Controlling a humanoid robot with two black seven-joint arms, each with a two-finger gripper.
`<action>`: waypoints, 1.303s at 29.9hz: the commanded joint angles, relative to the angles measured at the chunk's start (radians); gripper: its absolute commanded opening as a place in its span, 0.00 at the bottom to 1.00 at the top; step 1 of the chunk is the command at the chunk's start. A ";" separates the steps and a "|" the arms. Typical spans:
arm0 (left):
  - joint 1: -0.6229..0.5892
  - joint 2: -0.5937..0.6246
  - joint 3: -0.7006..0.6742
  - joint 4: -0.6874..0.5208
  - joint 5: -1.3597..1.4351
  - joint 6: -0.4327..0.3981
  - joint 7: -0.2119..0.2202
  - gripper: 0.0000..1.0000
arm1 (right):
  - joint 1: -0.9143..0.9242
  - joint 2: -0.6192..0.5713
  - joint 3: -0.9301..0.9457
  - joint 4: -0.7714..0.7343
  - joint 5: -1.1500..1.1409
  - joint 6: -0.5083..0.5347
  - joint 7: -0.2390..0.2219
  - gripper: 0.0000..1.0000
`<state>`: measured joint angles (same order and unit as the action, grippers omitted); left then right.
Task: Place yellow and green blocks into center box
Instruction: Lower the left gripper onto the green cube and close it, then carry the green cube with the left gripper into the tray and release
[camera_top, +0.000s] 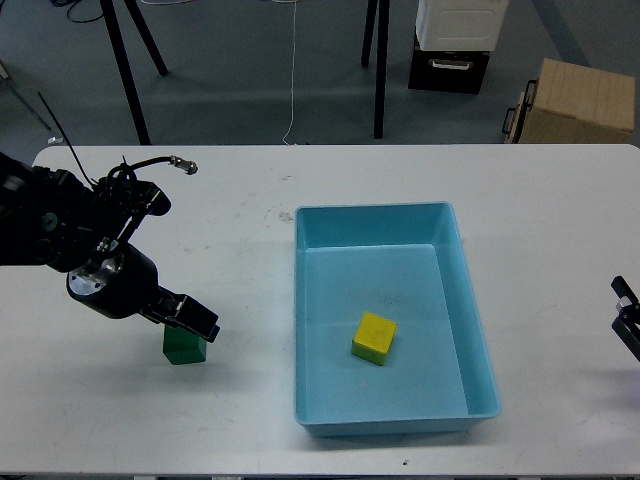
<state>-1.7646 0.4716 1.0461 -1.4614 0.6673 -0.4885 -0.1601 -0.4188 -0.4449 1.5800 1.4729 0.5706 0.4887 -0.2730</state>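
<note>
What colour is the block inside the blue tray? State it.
Bright yellow block, clearest in the head view.

We are seeing bare white table (250, 290) lying between the green block (183, 347) and the blue tray (470, 300). Only the tray's low left wall is standing across that path.

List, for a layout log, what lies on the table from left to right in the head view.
left gripper over the green block → blue tray holding the yellow block → right gripper at the edge.
</note>
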 joint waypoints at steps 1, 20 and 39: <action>0.043 -0.018 -0.004 0.044 0.000 0.000 0.001 1.00 | 0.000 0.000 0.000 -0.002 0.000 0.000 0.000 1.00; 0.126 -0.051 -0.008 0.157 0.000 0.000 0.002 1.00 | 0.000 0.000 -0.003 -0.002 -0.001 0.000 -0.002 1.00; 0.188 -0.120 0.005 0.217 0.081 0.000 0.007 0.38 | -0.009 0.000 0.003 -0.019 -0.006 0.000 -0.002 1.00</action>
<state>-1.5755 0.3548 1.0483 -1.2397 0.7292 -0.4888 -0.1527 -0.4232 -0.4448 1.5807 1.4543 0.5641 0.4887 -0.2746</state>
